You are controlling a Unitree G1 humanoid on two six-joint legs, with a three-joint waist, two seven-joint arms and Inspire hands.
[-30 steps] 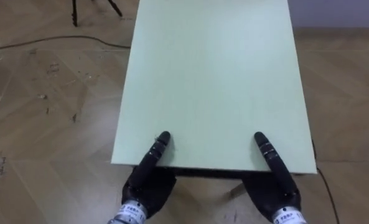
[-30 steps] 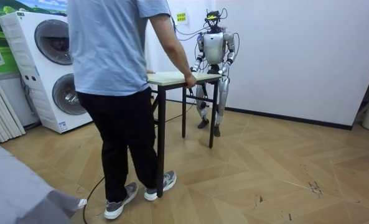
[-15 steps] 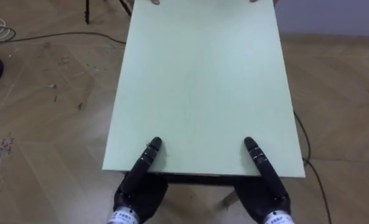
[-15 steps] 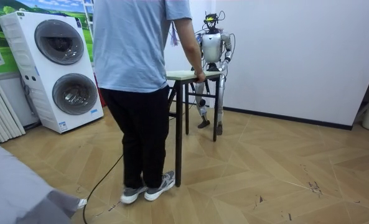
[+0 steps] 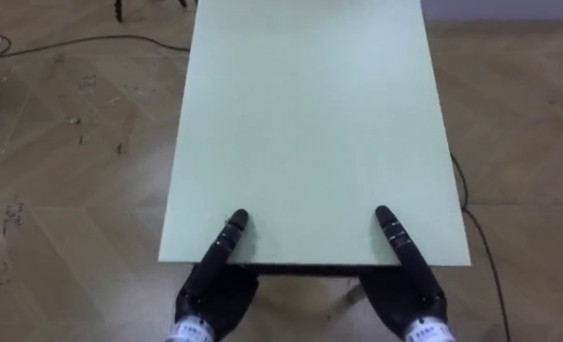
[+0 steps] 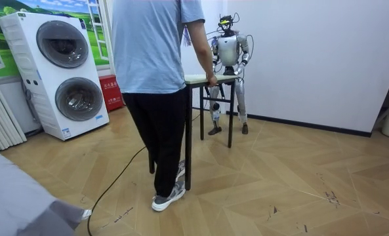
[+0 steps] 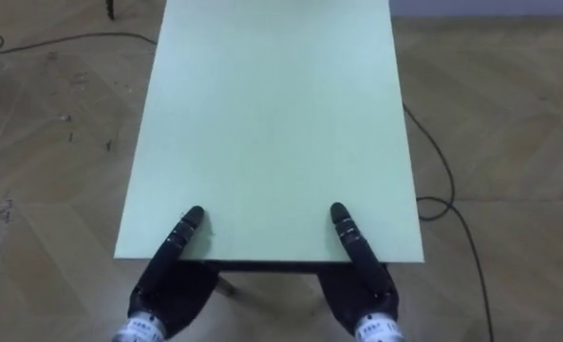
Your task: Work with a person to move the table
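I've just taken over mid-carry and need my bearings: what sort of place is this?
Probably a home-style laundry or utility room, perhaps a test set-up. Two stacked front-loading washing machines stand at the room view's left, on a herringbone wood floor, with a bright landscape mural behind.

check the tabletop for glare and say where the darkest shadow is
Left eye view: the tabletop is evenly lit, no glare; the darkest shadow lies under its near edge, around the left hand and right hand. Room view: soft light, no hard shadows on the wall.
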